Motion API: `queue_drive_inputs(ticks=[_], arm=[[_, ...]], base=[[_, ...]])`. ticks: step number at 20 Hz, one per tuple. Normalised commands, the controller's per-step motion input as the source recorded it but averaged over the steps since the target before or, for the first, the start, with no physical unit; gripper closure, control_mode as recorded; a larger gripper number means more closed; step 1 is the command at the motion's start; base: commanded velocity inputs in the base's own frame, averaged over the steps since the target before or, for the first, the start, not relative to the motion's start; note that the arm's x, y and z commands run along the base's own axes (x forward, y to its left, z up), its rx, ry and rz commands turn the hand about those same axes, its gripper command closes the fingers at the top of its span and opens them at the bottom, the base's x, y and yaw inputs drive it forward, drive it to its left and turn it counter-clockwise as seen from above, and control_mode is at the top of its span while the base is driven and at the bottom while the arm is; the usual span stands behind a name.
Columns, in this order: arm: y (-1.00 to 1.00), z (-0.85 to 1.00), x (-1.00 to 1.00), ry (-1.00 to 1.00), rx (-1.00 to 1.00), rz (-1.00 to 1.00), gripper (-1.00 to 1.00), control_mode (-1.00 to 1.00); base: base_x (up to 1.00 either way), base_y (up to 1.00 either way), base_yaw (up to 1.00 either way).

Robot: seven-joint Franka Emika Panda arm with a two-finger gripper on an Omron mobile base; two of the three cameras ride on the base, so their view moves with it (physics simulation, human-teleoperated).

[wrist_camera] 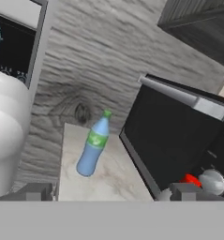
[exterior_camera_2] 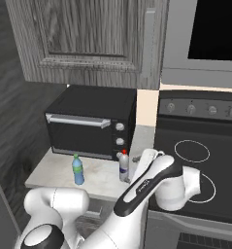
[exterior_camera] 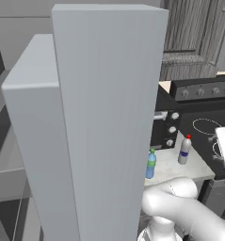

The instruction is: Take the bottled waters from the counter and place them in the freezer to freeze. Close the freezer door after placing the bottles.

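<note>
Two bottled waters stand upright on the pale counter [exterior_camera_2: 49,172]. One is translucent blue with a green cap [exterior_camera_2: 78,170] [exterior_camera: 151,164] [wrist_camera: 93,150]. The other is whitish with a red cap and a dark blue label [exterior_camera_2: 123,166] [exterior_camera: 184,150]. My gripper [wrist_camera: 111,194] is open, its fingertips [wrist_camera: 36,191] wide apart with nothing between them. It hangs to the right of the bottles and looks left along the counter. The blue bottle lies ahead of it, a little way off, and only the red cap [wrist_camera: 190,180] shows by the right fingertip. The freezer door's black dispenser panel [wrist_camera: 10,42] is at the hand view's upper left.
A black toaster oven [exterior_camera_2: 91,121] stands at the back of the counter, close behind the bottles. The black stovetop [exterior_camera_2: 205,160] adjoins the counter on the right. Tall grey fridge panels [exterior_camera: 109,117] rise left of the counter. Wood-grain wall cabinets [exterior_camera_2: 88,39] hang above.
</note>
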Motion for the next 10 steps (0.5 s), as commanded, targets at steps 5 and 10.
queue_drive_inputs(ticks=[5,10], arm=[[-0.18,-0.04,0.5,0.0,0.0,-0.03,-1.0,-1.0],[-0.14,-0.13,0.32,0.01,0.0,0.0,-1.0,-1.0]], base=[[0.0,0.0,0.0],[0.0,0.0,0.0]])
